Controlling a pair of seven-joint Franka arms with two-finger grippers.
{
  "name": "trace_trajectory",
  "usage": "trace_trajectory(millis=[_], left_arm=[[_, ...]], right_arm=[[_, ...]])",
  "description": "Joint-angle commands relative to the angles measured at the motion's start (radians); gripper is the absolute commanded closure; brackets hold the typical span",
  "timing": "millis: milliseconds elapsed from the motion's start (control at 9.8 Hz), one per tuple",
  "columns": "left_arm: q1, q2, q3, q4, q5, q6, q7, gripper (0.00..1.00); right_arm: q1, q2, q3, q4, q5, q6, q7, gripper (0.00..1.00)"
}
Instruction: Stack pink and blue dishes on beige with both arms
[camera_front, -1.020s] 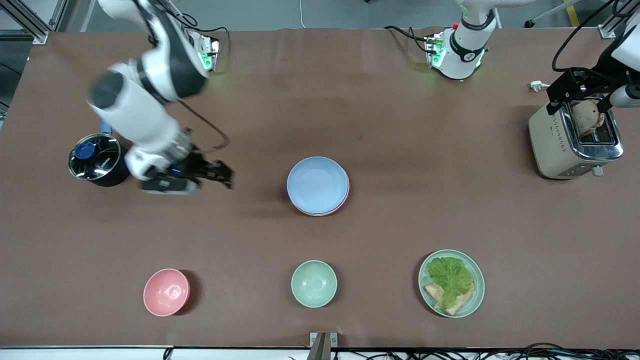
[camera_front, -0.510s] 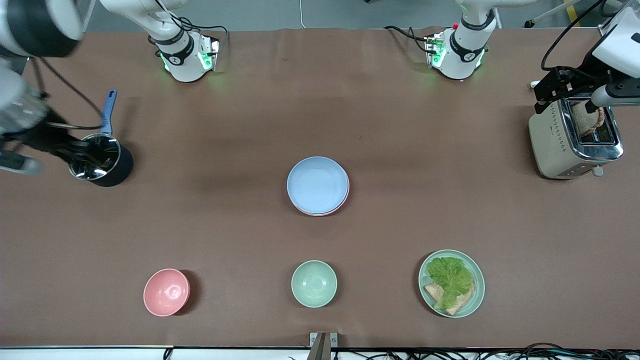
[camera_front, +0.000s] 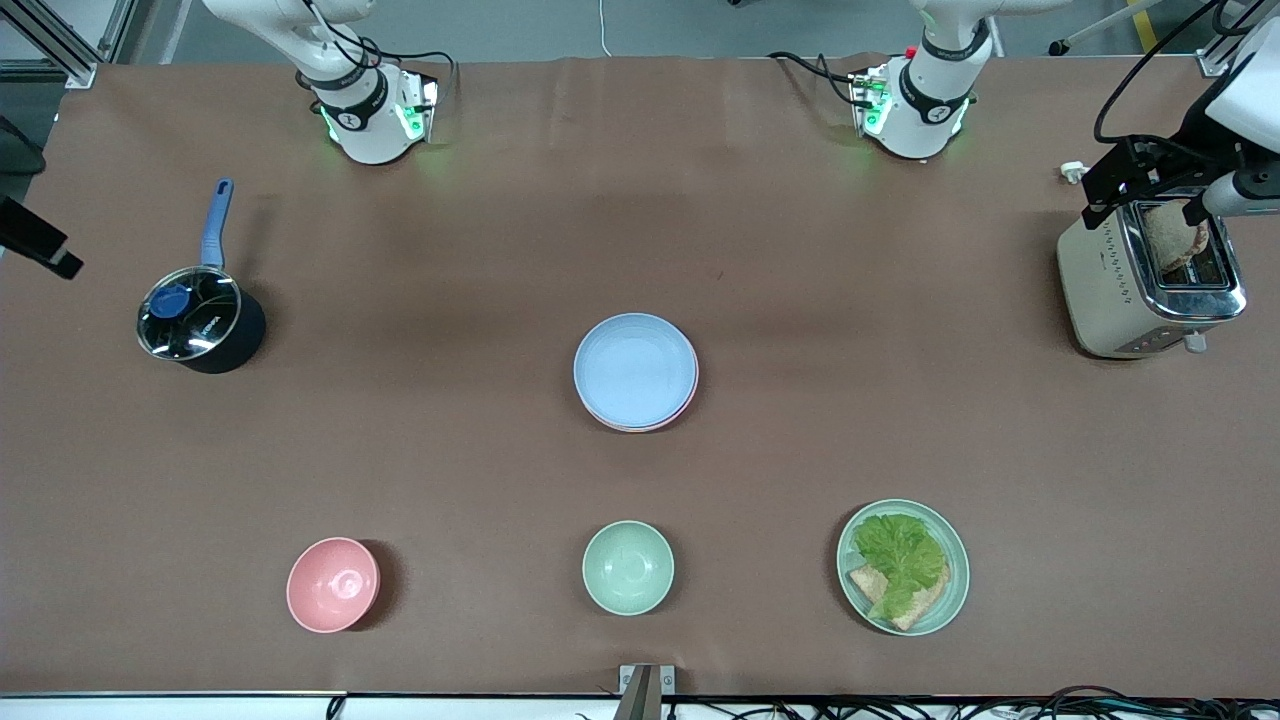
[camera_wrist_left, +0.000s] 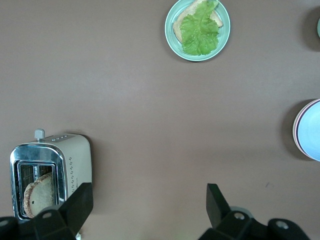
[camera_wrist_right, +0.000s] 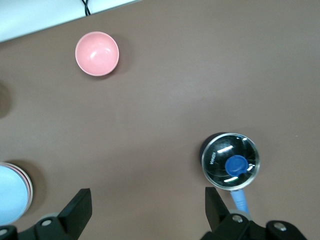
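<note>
The light blue plate (camera_front: 635, 370) lies on top of a stack at mid-table. A thin pink plate rim (camera_front: 688, 398) shows under its edge. The beige plate is hidden. The left wrist view catches the blue plate (camera_wrist_left: 311, 131) at its border, and the right wrist view shows the same blue plate (camera_wrist_right: 9, 196) with the pink rim (camera_wrist_right: 29, 188). My left gripper (camera_front: 1148, 200) hangs open over the toaster, holding nothing (camera_wrist_left: 148, 200). My right gripper (camera_wrist_right: 148, 202) is open and empty, high over the table's end near the saucepan; only a dark part of this right gripper (camera_front: 38, 243) shows in the front view.
A lidded saucepan (camera_front: 190, 320) with a blue handle stands toward the right arm's end. A toaster (camera_front: 1150, 285) holding bread stands at the left arm's end. Nearest the front camera are a pink bowl (camera_front: 333, 584), a mint-green bowl (camera_front: 628, 567) and a lettuce plate (camera_front: 903, 566).
The right arm has swung away from beside the stack, past the saucepan, out to the table's end. The left gripper shifted slightly over the toaster. The plates have not moved.
</note>
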Motion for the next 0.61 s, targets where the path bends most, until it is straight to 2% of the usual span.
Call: trace_trajectory(millis=[0, 510], left_arm=[[0.007, 0.001, 0.001, -0.027, -0.017, -0.013, -0.005, 0.00], [0.009, 0.003, 0.003, -0.024, -0.019, -0.014, 0.015, 0.00]], right_arm=[[0.004, 0.016, -0.014, 0.001, -0.008, -0.022, -0.034, 0.00], [0.006, 0.016, -0.011, 0.003, -0.009, -0.036, -0.049, 0.00]])
